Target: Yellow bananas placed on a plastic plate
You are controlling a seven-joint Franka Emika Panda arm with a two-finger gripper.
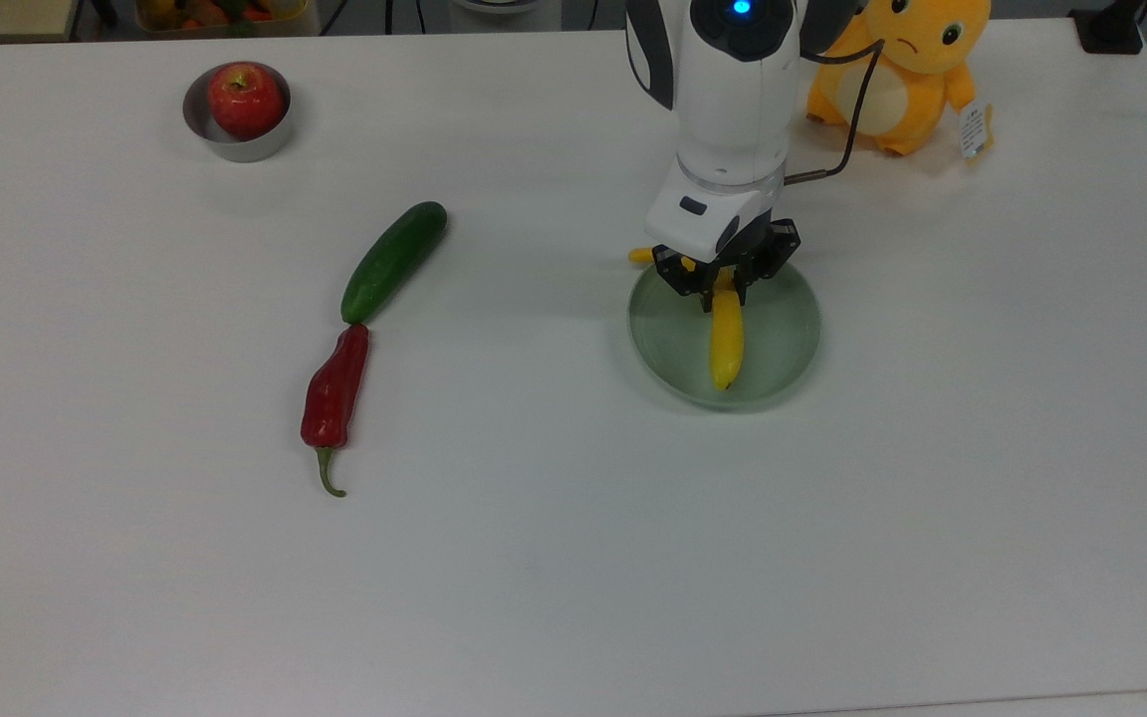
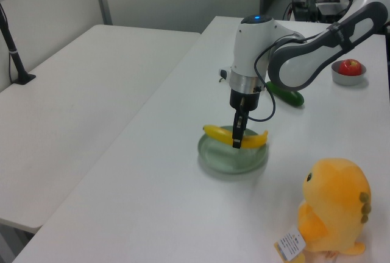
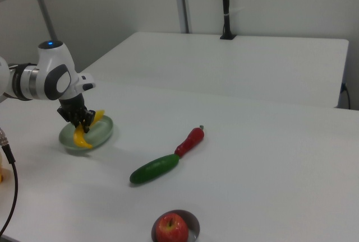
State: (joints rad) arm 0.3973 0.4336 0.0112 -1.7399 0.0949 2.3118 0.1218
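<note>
The yellow bananas are one curved banana (image 1: 726, 344) (image 2: 255, 140) (image 3: 83, 138), held just over the pale mint-green plastic plate (image 1: 783, 349) (image 2: 225, 159) (image 3: 104, 133). My gripper (image 1: 720, 291) (image 2: 237, 141) (image 3: 84, 125) is shut on the banana's middle, pointing straight down at the plate. In the top view the stem end (image 1: 641, 256) pokes out past the plate's upper left rim. Whether the banana touches the plate I cannot tell.
A dark green cucumber (image 1: 393, 261) and a red chili pepper (image 1: 335, 396) lie end to end at the top view's left of the plate. A steel bowl with a red apple (image 1: 238, 108) sits far left. An orange plush toy (image 1: 897, 70) stands behind the plate.
</note>
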